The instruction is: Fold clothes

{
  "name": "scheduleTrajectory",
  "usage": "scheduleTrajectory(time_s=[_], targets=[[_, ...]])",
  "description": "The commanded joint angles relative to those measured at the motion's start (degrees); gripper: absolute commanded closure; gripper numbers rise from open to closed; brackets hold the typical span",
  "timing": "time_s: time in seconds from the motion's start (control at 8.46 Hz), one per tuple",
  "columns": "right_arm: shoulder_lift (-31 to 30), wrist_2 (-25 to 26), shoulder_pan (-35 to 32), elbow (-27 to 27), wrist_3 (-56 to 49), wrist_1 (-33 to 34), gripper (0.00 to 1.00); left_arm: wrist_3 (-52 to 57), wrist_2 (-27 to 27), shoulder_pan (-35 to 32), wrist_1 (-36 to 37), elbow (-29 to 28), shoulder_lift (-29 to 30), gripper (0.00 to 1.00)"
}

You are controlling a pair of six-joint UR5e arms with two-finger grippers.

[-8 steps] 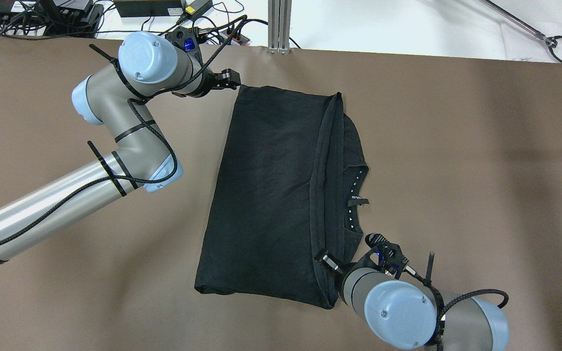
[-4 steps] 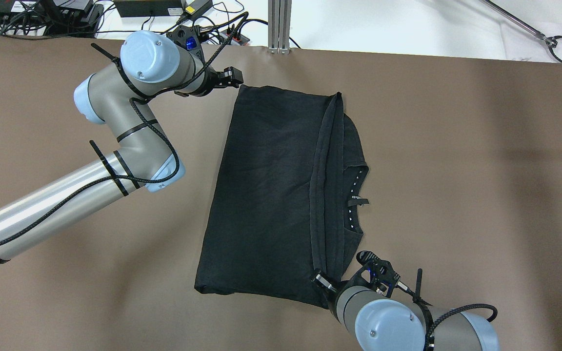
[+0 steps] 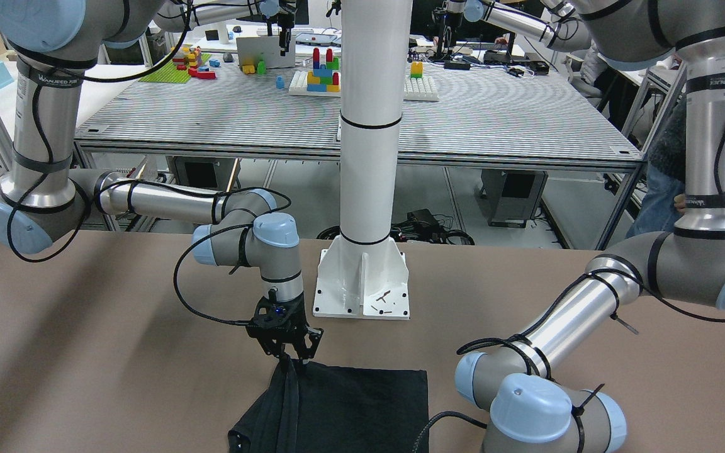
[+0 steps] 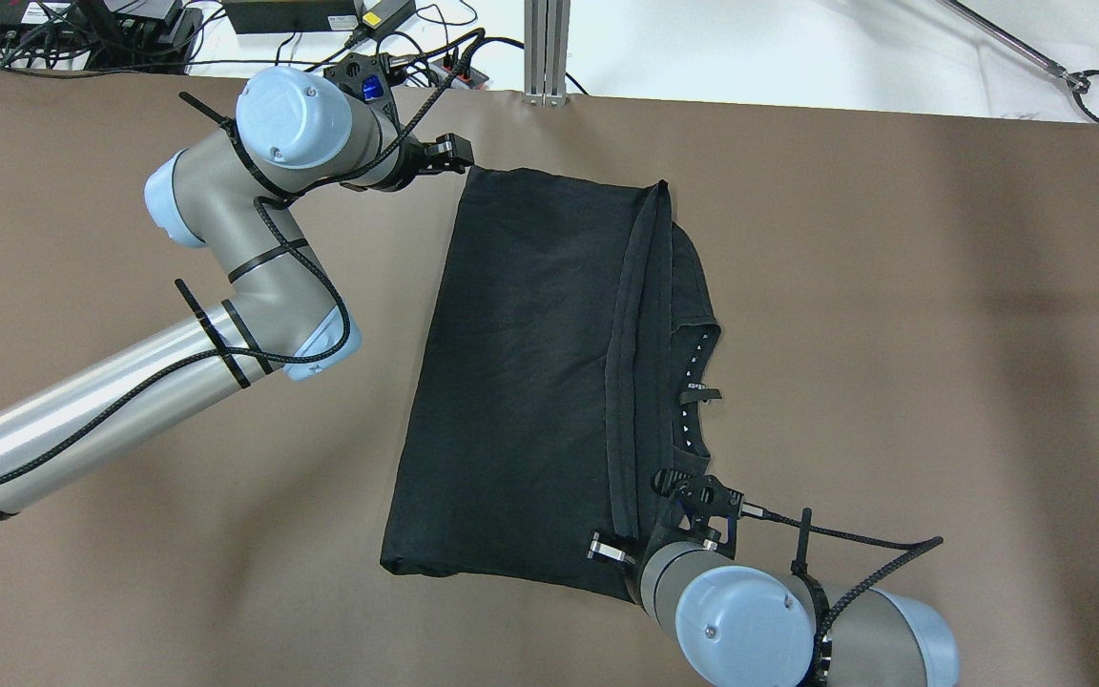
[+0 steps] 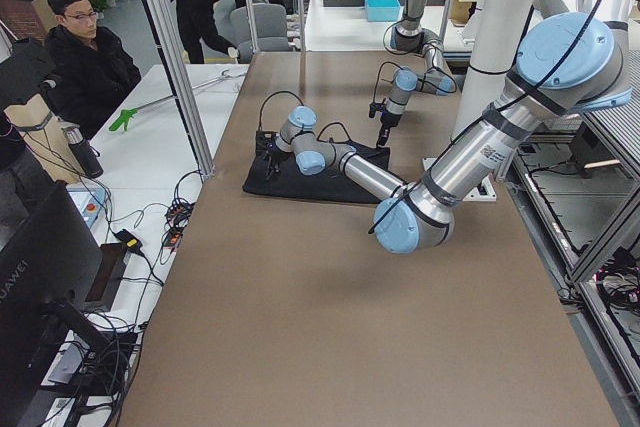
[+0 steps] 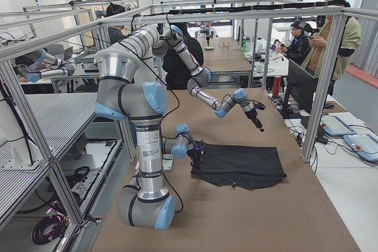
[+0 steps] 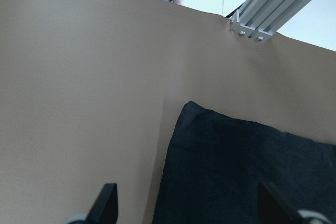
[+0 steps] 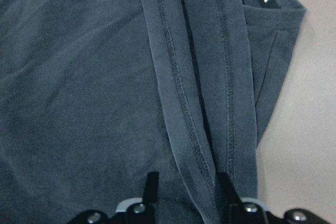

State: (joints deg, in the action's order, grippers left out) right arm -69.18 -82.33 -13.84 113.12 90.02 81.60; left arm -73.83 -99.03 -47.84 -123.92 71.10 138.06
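Black folded fabric garment [image 4: 521,363] lies flat on the brown table [image 4: 893,334]. Its long axis runs away from the robot, the far end leaning to the robot's right, with stitched hems and collar along that right side. Overhead, the wrist hides the right gripper's [image 8: 188,188] tips. Its own camera shows them partly spread, straddling the hem band at the near corner, not closed on it. Left gripper [image 7: 191,208], spread wide and holding nothing, hangs by the far left corner.
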Motion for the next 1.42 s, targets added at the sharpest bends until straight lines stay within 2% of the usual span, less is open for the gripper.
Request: scheduleTrajectory(time_s=[0.0, 0.12, 0.24, 0.35, 0.47, 0.59, 0.83, 1.3], targets=[[0.71, -0.11, 0.39, -2.81, -6.59, 0.05, 0.52, 0.00, 0.06, 0.02, 0.00, 0.18, -0.16, 0.06], [0.63, -0.11, 0.39, -2.90, -7.39, 0.05, 0.54, 0.00, 0.06, 0.02, 0.00, 0.18, -0.16, 0.06], [0.62, -0.11, 0.39, -2.90, -7.40, 0.05, 0.59, -0.09, 0.06, 0.02, 0.00, 0.18, -0.16, 0.06], [0.54, -0.20, 0.39, -2.90, -7.49, 0.14, 0.82, -0.09, 0.06, 0.02, 0.00, 0.26, -0.16, 0.06], [0.45, -0.29, 0.39, -2.90, -7.58, 0.14, 1.00, -0.44, 0.06, 0.02, 0.08, 0.27, -0.07, 0.06], [0.36, -0.37, 0.30, -2.73, -7.66, 0.14, 1.00, -0.44, 0.06, 0.46, 0.00, 0.18, -0.07, 0.06], [0.01, -6.93, -1.36, -1.94, -12.64, 0.05, 1.00, -0.44, 0.50, 0.90, 0.00, 0.09, -0.07, 0.06], [-5.16, -9.08, -3.65, 1.57, -14.78, -0.12, 1.00, -0.53, 0.41, 1.17, 0.08, 0.09, 0.02, 0.06]])
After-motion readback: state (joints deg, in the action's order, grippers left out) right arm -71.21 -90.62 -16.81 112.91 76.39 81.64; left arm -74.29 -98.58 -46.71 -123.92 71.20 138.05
